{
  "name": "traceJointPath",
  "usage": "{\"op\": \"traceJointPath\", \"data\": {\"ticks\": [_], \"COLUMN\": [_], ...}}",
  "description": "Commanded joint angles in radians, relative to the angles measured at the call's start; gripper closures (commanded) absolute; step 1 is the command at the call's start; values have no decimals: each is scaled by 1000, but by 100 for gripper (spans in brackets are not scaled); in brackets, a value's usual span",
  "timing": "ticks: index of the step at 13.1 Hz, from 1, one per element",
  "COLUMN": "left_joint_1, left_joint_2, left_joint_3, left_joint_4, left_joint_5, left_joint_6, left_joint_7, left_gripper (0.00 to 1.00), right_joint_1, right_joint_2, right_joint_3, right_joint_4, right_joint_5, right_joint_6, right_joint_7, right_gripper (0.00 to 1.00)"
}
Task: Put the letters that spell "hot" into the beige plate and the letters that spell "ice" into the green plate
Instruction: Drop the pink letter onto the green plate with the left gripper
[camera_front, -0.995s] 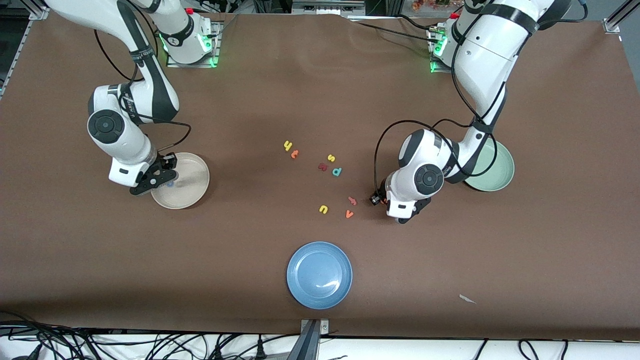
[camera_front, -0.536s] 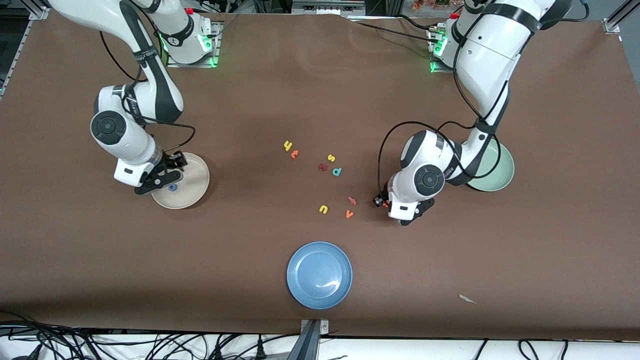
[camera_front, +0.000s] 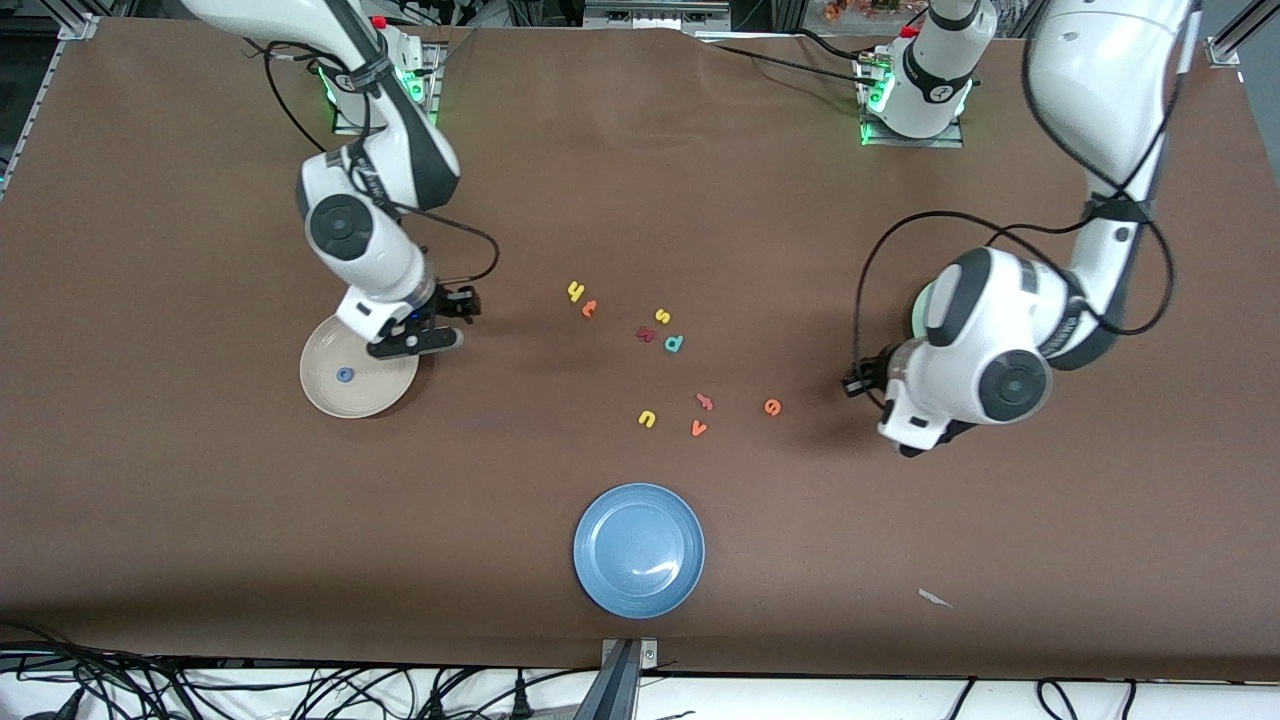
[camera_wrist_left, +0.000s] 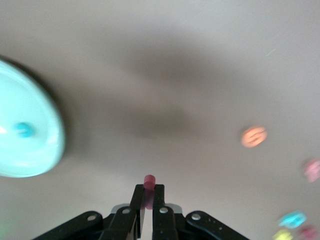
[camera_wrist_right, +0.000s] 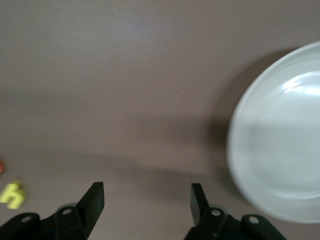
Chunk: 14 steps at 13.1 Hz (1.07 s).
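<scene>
The blue "o" (camera_front: 344, 375) lies in the beige plate (camera_front: 385, 392) (camera_wrist_right: 280, 155). My right gripper (camera_front: 412, 345) (camera_wrist_right: 147, 197) hangs open and empty over that plate's rim, on the side toward the loose letters. Yellow "h" (camera_front: 575, 291) (camera_wrist_right: 12, 194) and orange "t" (camera_front: 589, 308) lie mid-table. My left gripper (camera_front: 908, 448) (camera_wrist_left: 149, 189) is shut on the dark red "i" (camera_wrist_left: 149, 181), up over bare table beside the green plate (camera_front: 918, 305) (camera_wrist_left: 45, 145), which the arm mostly hides. The teal "c" (camera_wrist_left: 21, 129) lies in that plate. Orange "e" (camera_front: 771, 406) (camera_wrist_left: 254, 136) rests on the table.
Loose mid-table letters: dark red "k" (camera_front: 645, 334), yellow "s" (camera_front: 662, 316), teal "p" (camera_front: 674, 344), yellow "u" (camera_front: 647, 418), orange "v" (camera_front: 698, 428) and a salmon letter (camera_front: 705, 402). A blue plate (camera_front: 639, 549) sits nearest the front camera.
The right gripper opened, left the blue "o" in the beige plate and swung toward the loose letters. The left gripper rose and moved toward the green plate with the "i", uncovering the "e".
</scene>
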Motion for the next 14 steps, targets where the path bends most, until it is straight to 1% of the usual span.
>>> {"op": "traceJointPath", "data": {"ticks": [1, 3, 5, 7, 8, 11, 12, 14], "left_joint_1": [90, 162, 216, 236, 251, 288, 291, 302], "left_joint_2": [-4, 0, -1, 9, 17, 23, 25, 25], "left_joint_3": [-4, -2, -4, -4, -4, -5, -5, -7], "left_joint_4": [-28, -56, -118, -198, -221, -266, -266, -266], "left_joint_5": [18, 21, 75, 167, 197, 199, 197, 192], "left_joint_6": [-114, -165, -180, -169, -163, -120, -120, -120], "left_joint_7": [229, 340, 430, 474, 483, 514, 515, 515], "left_gripper": [100, 100, 100, 100, 100, 100, 81, 28], "right_joint_1": [32, 48, 84, 114, 128, 186, 203, 211], "right_joint_2": [3, 9, 25, 48, 64, 109, 120, 134], "right_joint_3": [56, 74, 75, 87, 88, 90, 90, 90], "right_joint_4": [3, 3, 3, 3, 3, 4, 4, 3], "right_joint_5": [13, 13, 13, 11, 11, 10, 8, 4], "right_joint_6": [10, 36, 70, 114, 143, 216, 232, 237], "right_joint_7": [205, 328, 455, 588, 645, 759, 774, 781], "right_gripper": [22, 22, 22, 22, 22, 22, 22, 23]}}
